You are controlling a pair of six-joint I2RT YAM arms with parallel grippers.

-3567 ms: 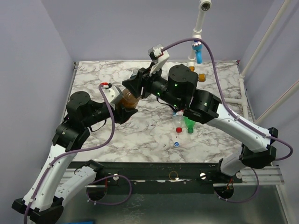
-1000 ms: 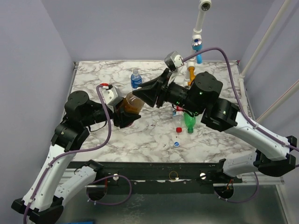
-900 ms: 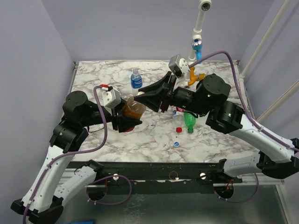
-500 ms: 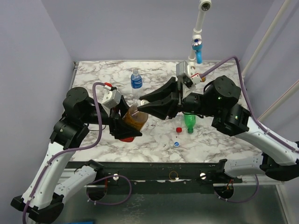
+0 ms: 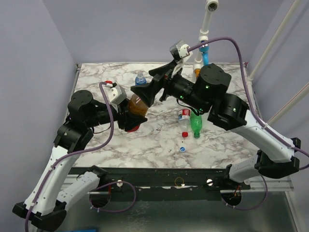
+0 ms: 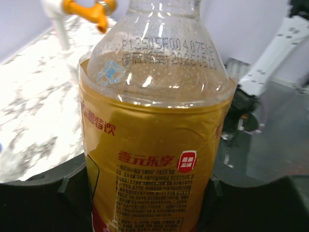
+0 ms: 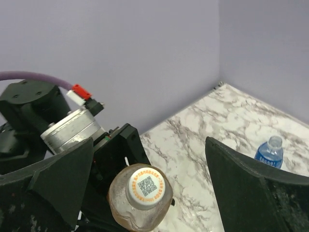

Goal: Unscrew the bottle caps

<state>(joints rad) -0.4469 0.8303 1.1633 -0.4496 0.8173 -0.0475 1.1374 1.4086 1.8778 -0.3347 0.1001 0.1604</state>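
Cap-loosening step on the amber bottle [image 6: 149, 159]: left pincer [image 5: 129, 117] clamps its body, tilted above the surface [image 5: 159, 142], white cap [image 7: 147, 186] on; right pincer [image 7: 149, 150] wide open, empty, astride the cap, so next it should close squarely and twist.

Amber bottle [image 6: 149, 159] bears code P125… and Chinese lettering, its cap [image 7: 147, 186] a QR code.
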